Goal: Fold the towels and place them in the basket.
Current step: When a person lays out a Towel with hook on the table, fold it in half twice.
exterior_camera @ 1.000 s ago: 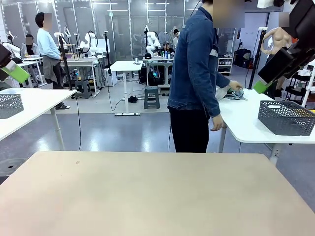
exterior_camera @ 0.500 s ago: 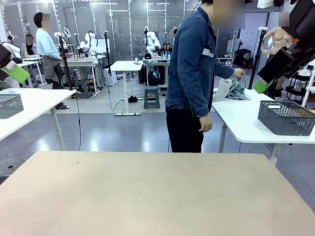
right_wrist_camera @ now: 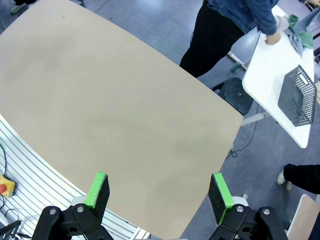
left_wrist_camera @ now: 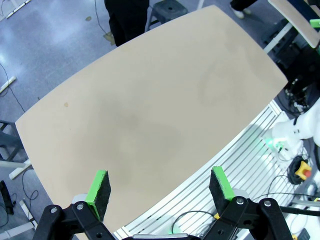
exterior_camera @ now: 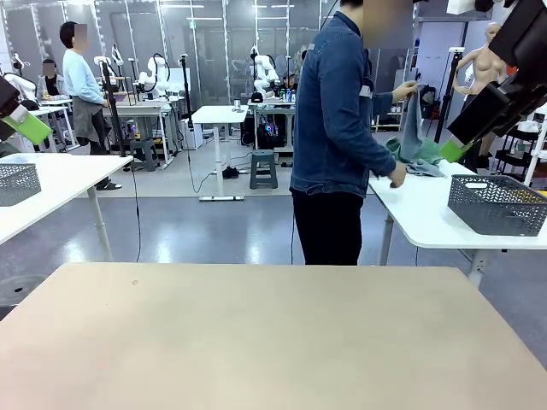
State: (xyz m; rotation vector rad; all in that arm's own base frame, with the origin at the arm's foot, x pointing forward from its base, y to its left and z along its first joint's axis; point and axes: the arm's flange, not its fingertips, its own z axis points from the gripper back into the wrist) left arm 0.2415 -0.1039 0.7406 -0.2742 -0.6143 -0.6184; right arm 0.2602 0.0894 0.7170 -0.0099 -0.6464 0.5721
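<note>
Beige table (exterior_camera: 256, 342) beneath left tool (left_wrist_camera: 159, 181), right tool (right_wrist_camera: 157, 184), both spread, towels (exterior_camera: 414, 124) and basket (exterior_camera: 496, 203) far beyond

Glossy grey floor (exterior_camera: 171, 231), white table (exterior_camera: 419, 209) at right, stool (exterior_camera: 263, 167) in bkgd

beige table (exterior_camera: 256, 342), person in denim jacket (exterior_camera: 338, 128) beside white side table (exterior_camera: 419, 209), grey stool (exterior_camera: 263, 168) behind
</note>
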